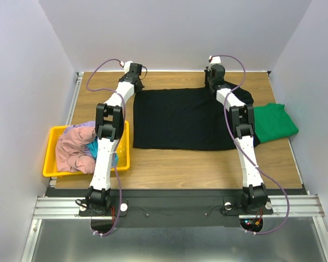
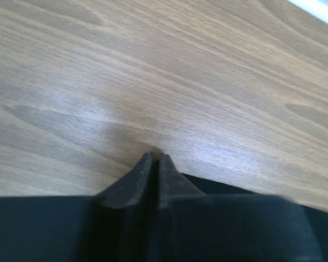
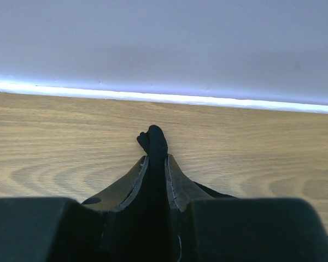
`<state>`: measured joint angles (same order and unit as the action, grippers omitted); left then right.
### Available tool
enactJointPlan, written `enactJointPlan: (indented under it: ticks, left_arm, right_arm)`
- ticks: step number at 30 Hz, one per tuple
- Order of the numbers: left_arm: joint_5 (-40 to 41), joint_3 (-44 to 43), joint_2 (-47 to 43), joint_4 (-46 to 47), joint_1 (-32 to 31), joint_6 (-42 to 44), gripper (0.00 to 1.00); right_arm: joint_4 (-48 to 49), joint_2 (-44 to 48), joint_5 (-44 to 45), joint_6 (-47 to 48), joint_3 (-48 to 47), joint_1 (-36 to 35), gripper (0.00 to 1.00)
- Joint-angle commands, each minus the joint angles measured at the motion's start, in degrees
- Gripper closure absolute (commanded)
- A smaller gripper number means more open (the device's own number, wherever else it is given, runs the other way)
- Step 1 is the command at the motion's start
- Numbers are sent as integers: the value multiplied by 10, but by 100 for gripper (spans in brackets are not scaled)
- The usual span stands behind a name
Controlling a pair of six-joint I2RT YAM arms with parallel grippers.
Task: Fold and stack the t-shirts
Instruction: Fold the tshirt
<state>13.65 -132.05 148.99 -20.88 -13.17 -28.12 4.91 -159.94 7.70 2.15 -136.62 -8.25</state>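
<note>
Large black cloth t-shirt [image 1: 175, 117] spread flat on wooden bench [image 1: 208, 164]. Right gripper [image 3: 156, 158] pinched onto tuft of its far edge. Left gripper [image 2: 157, 156] nearly closed by far-left corner; grip unclear.

A black tee [image 1: 177, 120] lies flat, green tee [image 1: 273, 123] folded beside it, pink tee [image 1: 71, 148] crumpled apart.

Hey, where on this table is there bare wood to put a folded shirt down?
Widest bare wood: the near strip of the table between the black t-shirt hem and the front edge. A smaller patch lies near-right, below the green t-shirt. The left is crowded by the yellow bin and left arm.
</note>
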Motion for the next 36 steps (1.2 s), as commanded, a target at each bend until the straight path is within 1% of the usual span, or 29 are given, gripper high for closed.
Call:
enactJointPlan:
  ticks: [1,2,5,6,7,9,12,14,16,18,20,22,24,25,28,31,32,36]
  left_arm:
    - [-13,25,-6,-38,-8,1,100]
    - [-15,25,-9,-35,-9,6,100]
    - [-24,35,-33,-7,-9,17,100]
    - [-23,37,-42,0,-11,19,100]
    - [-22,49,-62,6,-12,18,100]
    - [-20,65,-87,32,-13,22,100]
    - [-19,118,-132,64,-16,23,100]
    - [-20,142,-161,84,-19,24,100]
    - [-22,182,-186,97,-20,25,100]
    - [-20,224,-205,120,-21,25,100]
    - [-17,248,-228,142,-21,22,100]
    - [-19,274,-245,152,-21,24,100]
    - [-27,282,-252,159,-21,25,100]
    - [-31,295,-260,160,-21,25,100]
    - [-21,317,-271,171,-21,31,100]
    - [-17,332,-275,172,-21,39,100]
    - [-18,338,-280,175,-21,40,100]
    - [-19,370,-296,189,-21,40,100]
  right_arm:
    - [-31,16,14,4,28,2,80]
    - [-31,16,11,4,30,0,81]
    - [-29,18,6,14,28,1,89]
    - [-28,24,8,17,25,1,98]
    - [-27,30,15,19,24,1,100]
    - [-27,42,14,23,27,1,100]
    - [-19,77,-1,35,50,0,100]
    - [-16,108,-1,42,78,-1,100]
    - [-4,129,1,47,107,-1,100]
    - [18,168,-4,51,161,-2,100]
    - [35,203,-12,56,211,-4,100]
    - [47,226,-9,59,238,-5,100]
    - [55,250,-1,58,267,-7,100]
    - [63,272,-1,58,302,-7,100]
    - [83,318,5,53,366,-9,100]
    - [89,349,19,52,407,-13,100]
    - [90,368,26,52,436,-16,100]
    - [96,414,42,52,504,-22,100]
